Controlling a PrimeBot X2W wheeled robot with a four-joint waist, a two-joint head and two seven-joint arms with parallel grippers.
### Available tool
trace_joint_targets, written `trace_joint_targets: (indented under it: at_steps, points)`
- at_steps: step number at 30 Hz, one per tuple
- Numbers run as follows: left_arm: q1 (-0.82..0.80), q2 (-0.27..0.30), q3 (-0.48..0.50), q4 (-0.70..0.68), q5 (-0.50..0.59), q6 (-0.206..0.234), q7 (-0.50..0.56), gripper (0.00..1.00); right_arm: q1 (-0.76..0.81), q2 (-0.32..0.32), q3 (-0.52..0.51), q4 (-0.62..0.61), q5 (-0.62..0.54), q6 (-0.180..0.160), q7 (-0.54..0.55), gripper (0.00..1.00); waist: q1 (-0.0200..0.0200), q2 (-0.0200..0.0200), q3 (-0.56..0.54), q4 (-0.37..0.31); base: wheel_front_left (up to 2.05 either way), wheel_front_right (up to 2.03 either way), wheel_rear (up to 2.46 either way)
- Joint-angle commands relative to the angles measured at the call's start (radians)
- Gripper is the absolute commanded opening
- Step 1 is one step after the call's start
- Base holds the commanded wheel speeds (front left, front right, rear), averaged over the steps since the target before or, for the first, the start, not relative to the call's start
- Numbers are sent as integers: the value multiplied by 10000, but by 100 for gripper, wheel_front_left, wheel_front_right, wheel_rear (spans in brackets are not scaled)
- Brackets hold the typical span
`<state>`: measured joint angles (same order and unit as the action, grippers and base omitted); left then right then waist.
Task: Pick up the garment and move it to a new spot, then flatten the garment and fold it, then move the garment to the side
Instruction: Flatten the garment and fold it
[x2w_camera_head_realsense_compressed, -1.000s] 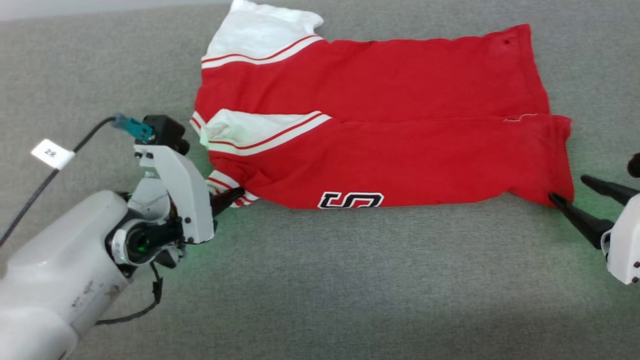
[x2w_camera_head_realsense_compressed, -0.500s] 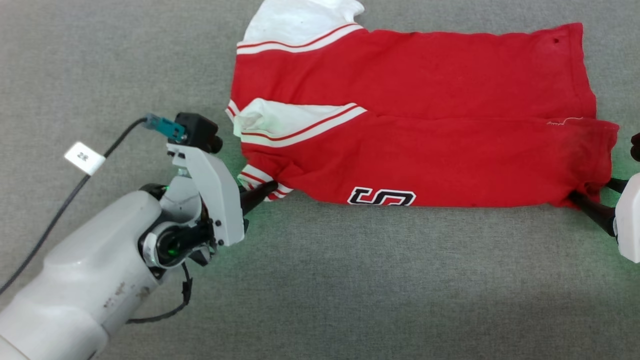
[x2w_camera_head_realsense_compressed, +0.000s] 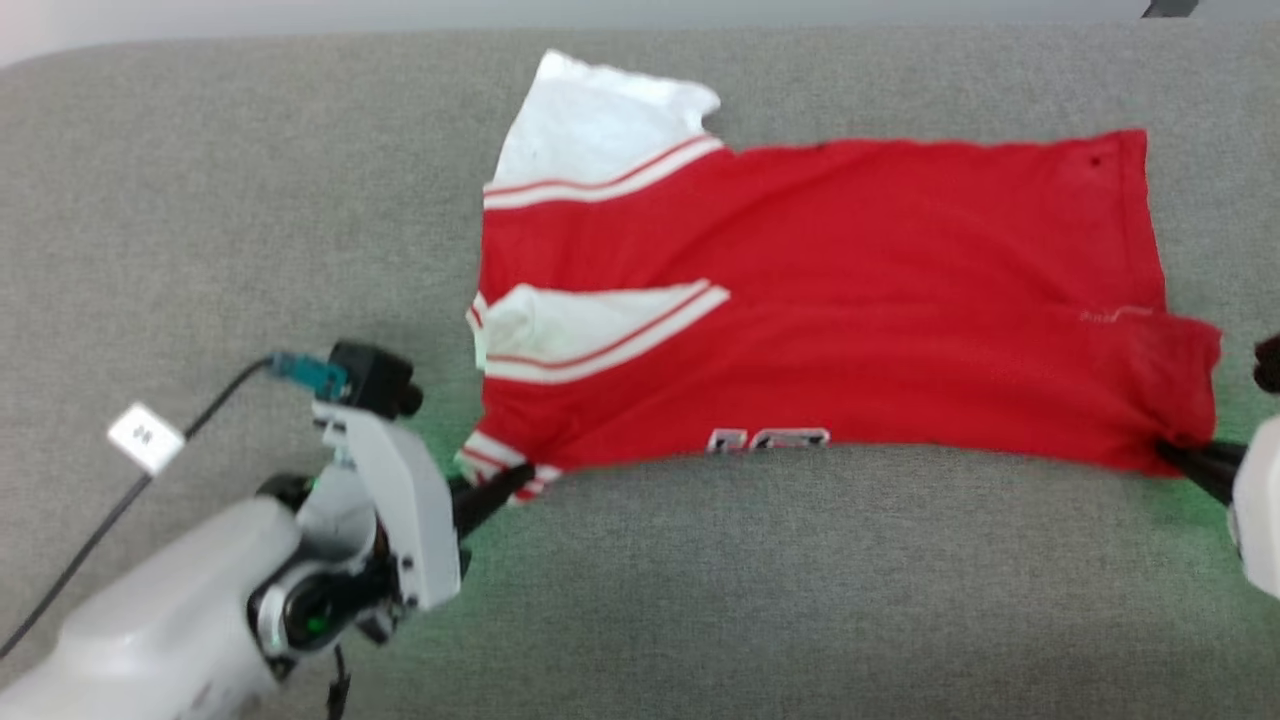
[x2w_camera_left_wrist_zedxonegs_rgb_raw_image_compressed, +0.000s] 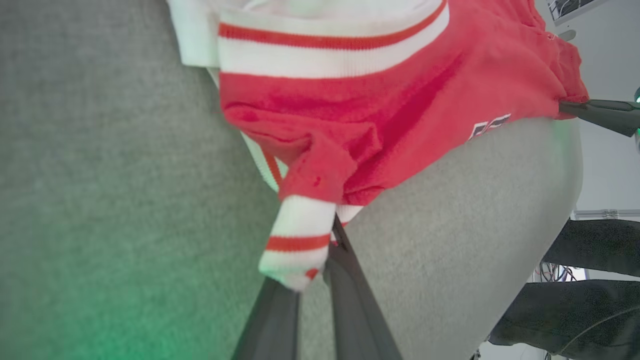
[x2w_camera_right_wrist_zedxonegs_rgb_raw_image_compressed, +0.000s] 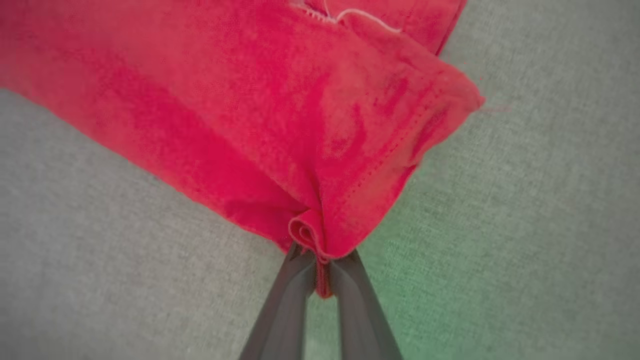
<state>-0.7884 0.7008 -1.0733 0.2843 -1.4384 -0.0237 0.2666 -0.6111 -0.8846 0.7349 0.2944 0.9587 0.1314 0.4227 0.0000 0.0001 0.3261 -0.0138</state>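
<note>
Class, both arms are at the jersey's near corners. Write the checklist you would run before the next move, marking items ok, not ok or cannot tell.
1. Left fingers shut on the garment's striped corner: ok.
2. Right fingers shut on the red hem corner: ok.
3. Near edge lifted off the grey cushion: cannot tell, blurred.
4. Far edge square: not ok, a white panel juts out.
5. Left wrist cable apart from the cloth: ok.

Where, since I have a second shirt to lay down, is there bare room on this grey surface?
Bare: the broad strip of grey surface nearer than the garment, between the left gripper and right gripper; also the patch left of the garment. Crowded: both near corners, each pinched by a gripper.
</note>
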Motion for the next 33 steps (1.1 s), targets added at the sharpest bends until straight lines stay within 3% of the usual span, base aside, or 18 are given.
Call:
trace_joint_targets:
  at_steps: [1, 9, 14, 15, 16, 17, 18, 25, 27, 29, 33]
  points:
    - [457, 307, -70, -502, 44, 235, -124, 0, 423, -294, 11, -192, 194, -16, 61, 0, 0, -1, -77, 60, 0, 0, 0]
    - [1657, 1506, -54, -2913, -154, 1247, -576, 0, 1932, -1414, -431, -1280, 661, -18, -29, 0, 0, -1, -18, 253, 0, 0, 0]
    - [2127, 1838, 31, -3790, -234, 1696, -974, 2, 2501, -1483, -987, -1729, 559, -16, -375, 4, 0, -1, 39, 228, 0, 0, 0]
    - [2169, 1843, 118, -3849, -223, 1775, -1164, 39, 2544, -1434, -1127, -1768, 437, -16, -564, 38, 0, -1, 47, 227, 0, 0, 0]
    - [2217, 1854, 171, -3867, -216, 1832, -1293, 55, 2589, -1362, -1254, -1801, 352, -16, -757, 91, 0, -1, 52, 223, 0, 0, 0]
    - [2264, 1859, 184, -3908, -160, 1856, -1408, 86, 2684, -1292, -1391, -1846, 235, -16, -961, 100, 0, -1, 49, 225, 0, 0, 0]
    - [2297, 1880, 247, -3927, -118, 1905, -1556, 100, 2789, -1233, -1541, -1848, 132, -16, -1155, 100, 0, -1, 44, 231, 0, 0, 0]
    - [2285, 2191, 1034, -4100, 267, 2175, -3100, 100, 3245, -675, -3174, -2051, -979, -16, -3011, 100, 0, -1, 74, 137, 0, 0, 0]
    - [2170, 2107, 1335, -3937, 571, 2271, -3856, 100, 3243, -223, -3805, -2086, -1489, -16, -3745, 100, 0, -1, 95, 30, 0, 0, 0]
    - [2011, 1836, 1525, -3756, 820, 2052, -4432, 100, 3188, 412, -4299, -2135, -1958, -16, -4372, 100, 0, -1, 113, -96, 0, 0, 0]
    - [1510, 1669, 1784, -2872, 1232, 1768, -4804, 100, 2924, 1433, -4979, -2159, -2606, -16, -5254, 100, 0, -1, 160, -354, 0, 0, 0]
